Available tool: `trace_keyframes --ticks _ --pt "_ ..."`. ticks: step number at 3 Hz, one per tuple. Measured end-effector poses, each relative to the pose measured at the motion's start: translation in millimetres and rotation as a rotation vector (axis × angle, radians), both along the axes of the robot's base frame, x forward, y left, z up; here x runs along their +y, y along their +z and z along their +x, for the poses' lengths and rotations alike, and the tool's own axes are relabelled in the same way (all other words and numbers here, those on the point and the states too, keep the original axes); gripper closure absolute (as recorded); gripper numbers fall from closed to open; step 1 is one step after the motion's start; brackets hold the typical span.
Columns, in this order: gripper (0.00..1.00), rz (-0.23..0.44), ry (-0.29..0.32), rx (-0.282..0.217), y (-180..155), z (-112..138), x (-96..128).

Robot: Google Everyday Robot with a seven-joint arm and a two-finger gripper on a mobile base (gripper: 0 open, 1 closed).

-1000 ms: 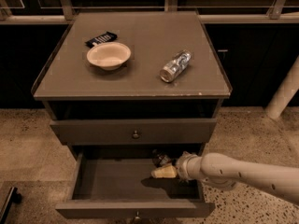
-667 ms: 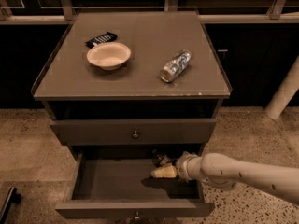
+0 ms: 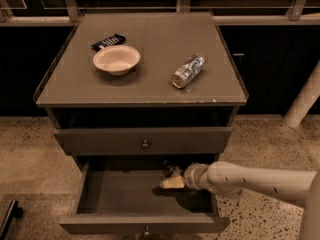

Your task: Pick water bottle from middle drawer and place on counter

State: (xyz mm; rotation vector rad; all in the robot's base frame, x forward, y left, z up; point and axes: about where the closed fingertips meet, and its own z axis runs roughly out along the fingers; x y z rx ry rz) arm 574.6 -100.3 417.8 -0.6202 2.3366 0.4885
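Tan at its tip, the gripper (image 3: pixel 172 180) sits low inside the middle drawer (image 3: pixel 125 193), below the counter's (image 3: pixel 145 86) front edge and toward its front-right corner. Whether it is spread or closed on anything I cannot tell; shadow from the top drawer swallows that end. Just beyond the tip, at the drawer's back, a small dark shape catches a glint. I judge it to be the water bottle (image 3: pixel 172 170), though most of it is hidden and I cannot say if the two touch. The pale arm (image 3: pixel 250 181) runs out from there to the right, crossing the drawer's right wall. The rest of the drawer floor shows bare grey.

Up top, a bowl (image 3: pixel 116 59) stands near the rear-left corner with a black packet (image 3: pixel 108 41) just behind it, and a silver can (image 3: pixel 188 70) lies on its side near the right edge – not the one wanted.

A slim plastic bottle should be light, but smooth and thin-walled, so it may roll away or buckle under a hard squeeze. Taking it across the body, near the middle band, looks the safest hold – firm, not crushing. The lift must clear the top drawer's front before rising to the counter, and the front-left area looks a fair place to set it down.
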Motion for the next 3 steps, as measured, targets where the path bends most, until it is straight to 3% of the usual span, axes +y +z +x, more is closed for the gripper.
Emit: trace_keyframes --ticks 2,3 --pt "0.00 -0.038 -0.032 0.051 -38.4 5.7 -8.1" --pt "0.17 -0.040 -0.032 0.053 -39.5 5.5 -8.6"
